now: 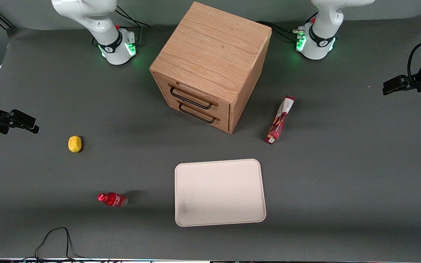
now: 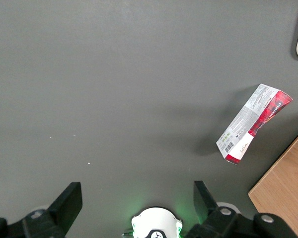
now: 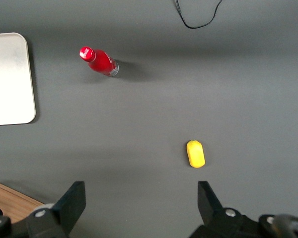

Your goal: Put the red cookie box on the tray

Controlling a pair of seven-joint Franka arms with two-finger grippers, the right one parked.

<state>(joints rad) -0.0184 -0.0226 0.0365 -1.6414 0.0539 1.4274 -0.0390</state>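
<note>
- The long, slim dark-red cardboard cookie box (image 1: pixel 280 119) lies on the grey table (image 1: pixel 342 164), beside the oak two-drawer cabinet (image 1: pixel 210 65) and apart from it.
- The flat cream rectangular tray (image 1: pixel 219 192) sits nearer the front camera than both.
- The left arm's black two-finger gripper (image 1: pixel 393 87) hangs open toward the working arm's end of the table.

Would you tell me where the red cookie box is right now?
The red cookie box lies on the table beside the wooden drawer cabinet, farther from the front camera than the tray.
</note>
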